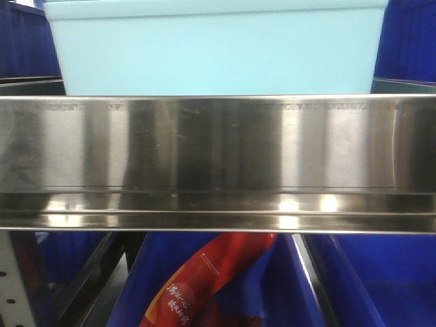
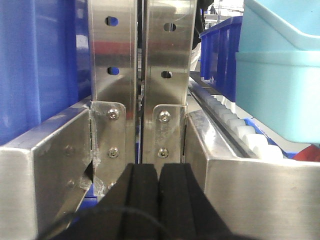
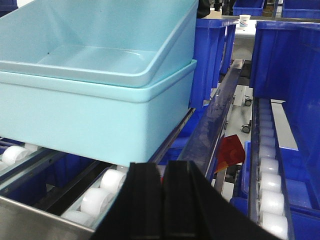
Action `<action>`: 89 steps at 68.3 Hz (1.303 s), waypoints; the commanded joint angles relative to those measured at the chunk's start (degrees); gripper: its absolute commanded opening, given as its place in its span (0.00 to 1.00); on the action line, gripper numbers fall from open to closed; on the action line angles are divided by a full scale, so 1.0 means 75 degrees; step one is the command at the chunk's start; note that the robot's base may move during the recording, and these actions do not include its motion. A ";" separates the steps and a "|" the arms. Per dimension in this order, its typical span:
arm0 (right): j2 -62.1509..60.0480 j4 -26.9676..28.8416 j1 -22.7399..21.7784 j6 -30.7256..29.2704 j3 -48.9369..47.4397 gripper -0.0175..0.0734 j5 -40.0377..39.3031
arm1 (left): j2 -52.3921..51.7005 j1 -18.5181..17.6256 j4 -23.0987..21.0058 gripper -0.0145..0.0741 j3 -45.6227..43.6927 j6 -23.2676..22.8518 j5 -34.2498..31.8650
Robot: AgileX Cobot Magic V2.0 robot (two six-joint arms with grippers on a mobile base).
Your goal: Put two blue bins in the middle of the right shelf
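Ahead-left of closed, empty right gripper (image 3: 163, 200), nested blue bins (image 3: 100, 100), left gripper (image 2: 159, 200) closed, empty

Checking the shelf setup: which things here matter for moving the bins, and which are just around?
Job:
light blue bins, two nested
roller track
left gripper
right gripper

Just around:
dark blue crates
red packet
steel shelf rail

You have two light blue bins (image 3: 100, 105) nested just ahead of the right jaws, one red packet (image 1: 197, 283), and two steel uprights (image 2: 167, 60) ahead of the left jaws.
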 commanded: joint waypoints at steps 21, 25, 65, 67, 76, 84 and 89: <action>-0.0047 -0.0057 -0.0071 -0.0021 0.0062 0.01 -0.0038 | -0.0038 0.0033 -0.0064 0.04 -0.0018 0.0037 -0.0169; -0.0047 0.0131 -0.0192 -0.0045 0.0062 0.01 0.0149 | -0.0038 0.0033 -0.0064 0.04 -0.0018 0.0037 -0.0169; -0.1958 0.3105 -0.3080 -0.2916 0.2112 0.01 -0.0917 | -0.0038 0.0033 -0.0064 0.04 -0.0018 0.0037 -0.0169; -0.2090 0.3105 -0.3120 -0.2916 0.2223 0.01 -0.0917 | -0.0038 0.0033 -0.0064 0.04 -0.0018 0.0037 -0.0169; -0.2622 0.3105 -0.3151 -0.2916 0.2547 0.01 -0.0917 | -0.0038 0.0033 -0.0064 0.04 -0.0018 0.0037 -0.0169; -0.2622 0.3105 -0.3151 -0.2916 0.2547 0.01 -0.0841 | -0.0038 0.0033 -0.0064 0.04 -0.0018 0.0037 -0.0169; -0.2622 0.3105 -0.3151 -0.2916 0.2547 0.01 -0.0859 | -0.0038 0.0033 -0.0064 0.04 -0.0018 0.0037 -0.0169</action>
